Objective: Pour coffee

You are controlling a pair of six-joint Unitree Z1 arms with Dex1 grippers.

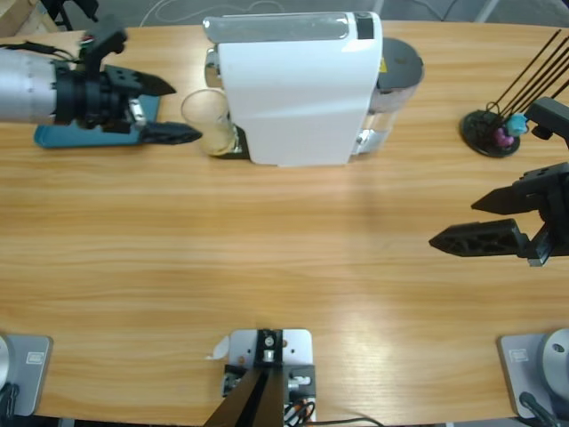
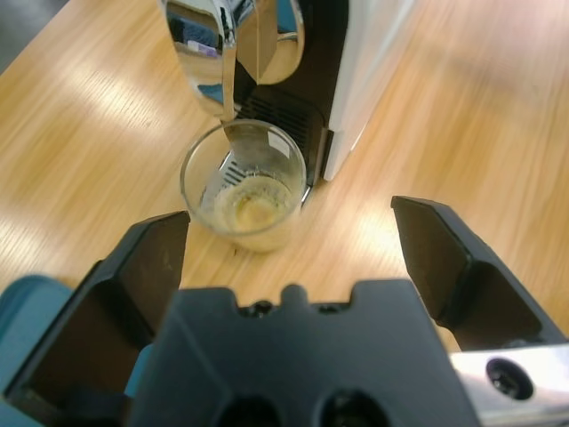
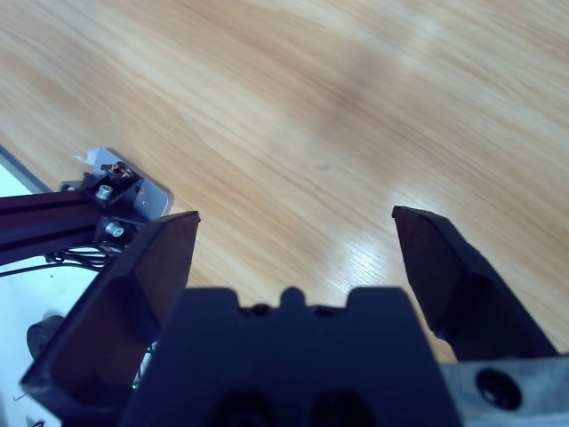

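Glass tumbler (image 1: 210, 122): stands upright on the drip tray at the front of the white coffee machine (image 1: 298, 84), under its chrome spout (image 2: 227, 53) in the left wrist view.
Coffee (image 2: 252, 205): a shallow pale tan layer, foamy on top, at the bottom of the tumbler.
Left claw (image 1: 173, 108): comes in from the left edge in the high view, jaws spread wide apart and holding nothing, its tips just beside the tumbler. I cannot tell whether the nearer jaw touches the glass.
Blue tray (image 1: 67, 135): lies flat on the desk beneath the left arm, partly hidden by it.
Right claw (image 1: 467, 221): at the right edge of the high view, jaws wide apart and empty, over bare wood, well apart from the tumbler and the machine.
Black stand (image 1: 493, 129): a round base with thin dark rods, at the far right of the desk, with small pink and teal bits at its foot.
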